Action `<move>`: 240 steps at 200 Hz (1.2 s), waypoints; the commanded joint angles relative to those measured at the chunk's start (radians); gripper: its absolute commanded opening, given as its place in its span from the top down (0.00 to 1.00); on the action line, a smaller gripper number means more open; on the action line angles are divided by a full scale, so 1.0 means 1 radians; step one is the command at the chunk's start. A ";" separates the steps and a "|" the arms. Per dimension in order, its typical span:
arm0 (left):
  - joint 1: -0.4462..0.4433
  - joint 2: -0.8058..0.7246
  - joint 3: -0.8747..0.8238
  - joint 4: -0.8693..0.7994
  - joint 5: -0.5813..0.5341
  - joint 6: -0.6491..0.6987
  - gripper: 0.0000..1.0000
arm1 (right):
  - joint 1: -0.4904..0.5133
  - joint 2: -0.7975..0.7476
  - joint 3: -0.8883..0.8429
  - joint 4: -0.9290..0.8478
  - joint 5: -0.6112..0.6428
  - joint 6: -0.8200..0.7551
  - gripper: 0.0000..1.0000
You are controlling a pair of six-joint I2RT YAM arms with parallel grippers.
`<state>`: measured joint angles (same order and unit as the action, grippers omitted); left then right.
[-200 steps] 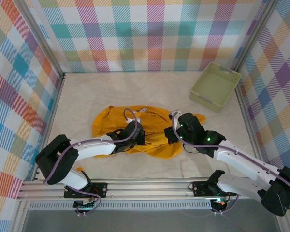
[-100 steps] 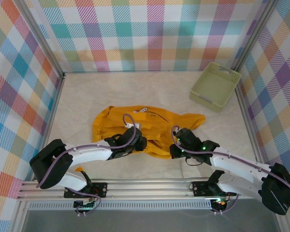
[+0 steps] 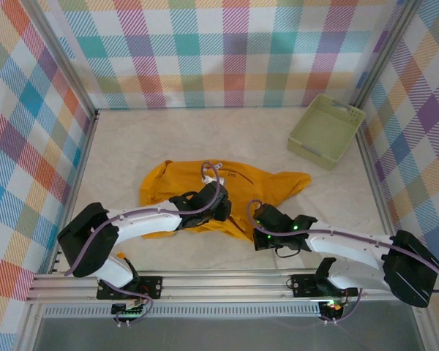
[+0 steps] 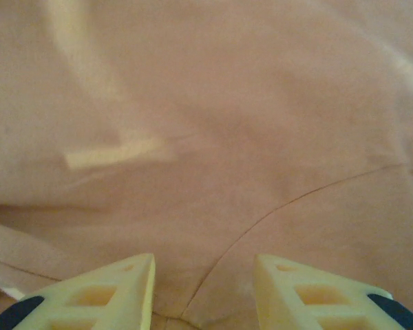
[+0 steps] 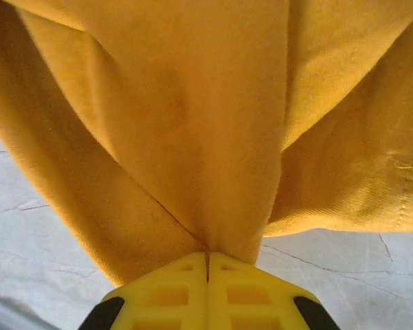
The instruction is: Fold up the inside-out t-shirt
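The inside-out t-shirt, mustard-orange, lies crumpled across the middle of the table. My left gripper rests over its centre. In the left wrist view the left gripper stands open, its pale fingers apart above the t-shirt, with a seam running between them and a white label strip further off. My right gripper is at the shirt's near edge. In the right wrist view the right gripper is shut, pinching a gathered fold of the t-shirt lifted slightly off the table.
A pale green basket stands at the back right corner. Plaid walls enclose the white table on three sides. The arms' mounting rail runs along the near edge.
My left gripper has opened and let go of the fabric, shifting slightly right. My right gripper has pulled its pinch of shirt toward the near edge and a little left.
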<state>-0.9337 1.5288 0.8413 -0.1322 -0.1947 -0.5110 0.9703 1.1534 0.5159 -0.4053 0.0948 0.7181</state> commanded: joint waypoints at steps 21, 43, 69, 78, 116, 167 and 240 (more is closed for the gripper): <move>-0.033 0.011 -0.004 -0.022 0.023 0.085 0.46 | 0.027 0.077 0.020 0.003 0.024 0.033 1.00; -0.035 0.006 -0.017 -0.017 0.032 0.108 0.40 | 0.030 0.068 0.027 -0.007 0.044 0.032 0.98; -0.035 -0.016 -0.038 0.006 0.081 0.144 0.32 | 0.037 0.076 0.024 -0.014 0.053 0.035 0.98; -0.034 -0.016 -0.040 -0.003 0.075 0.151 0.31 | 0.039 0.084 0.026 -0.016 0.054 0.036 0.97; -0.034 0.027 -0.028 -0.041 0.044 0.165 0.47 | 0.039 0.051 0.057 -0.039 0.096 0.014 0.84; -0.036 0.047 -0.023 0.019 0.088 0.151 0.70 | 0.039 0.002 0.111 -0.061 0.129 -0.066 0.61; -0.005 0.046 -0.010 0.167 0.185 0.046 1.00 | 0.026 0.048 0.128 0.135 0.149 -0.215 0.46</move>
<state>-0.9524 1.5959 0.8165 -0.0650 -0.0803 -0.4053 1.0027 1.1633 0.6125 -0.3740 0.2321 0.5785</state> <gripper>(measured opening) 0.048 0.540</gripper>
